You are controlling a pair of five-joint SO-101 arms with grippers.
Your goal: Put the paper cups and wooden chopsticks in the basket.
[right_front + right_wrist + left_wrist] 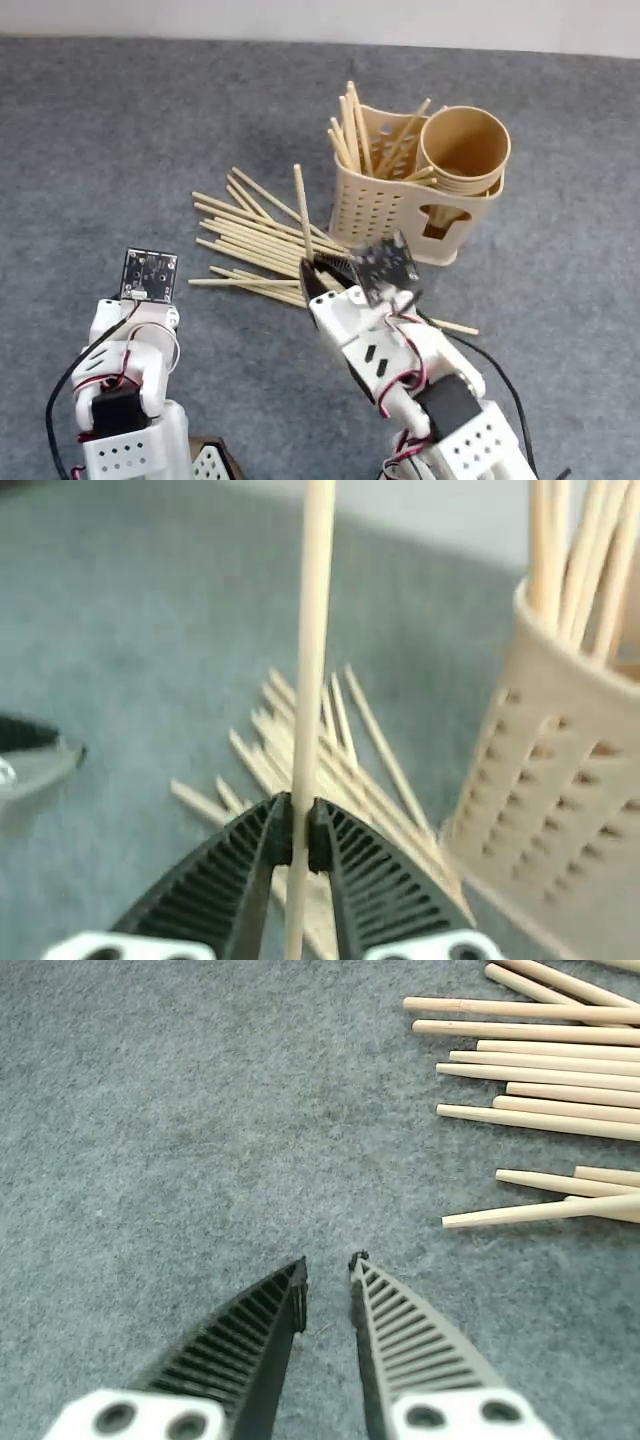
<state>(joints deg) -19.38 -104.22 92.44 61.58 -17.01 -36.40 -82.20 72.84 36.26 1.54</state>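
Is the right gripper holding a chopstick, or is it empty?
Holding one: the right gripper has its jaws shut on a single chopstick, which pokes up past them.

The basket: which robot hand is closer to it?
Right. The right hand, pinching a chopstick, is just beside the basket. The left hand is farther off, on the other side of the chopstick pile.

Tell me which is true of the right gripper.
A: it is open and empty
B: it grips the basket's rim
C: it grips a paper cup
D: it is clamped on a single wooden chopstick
D: the right gripper is shut on one wooden chopstick, which rises between its fingers, while the paper cups sit in the basket.
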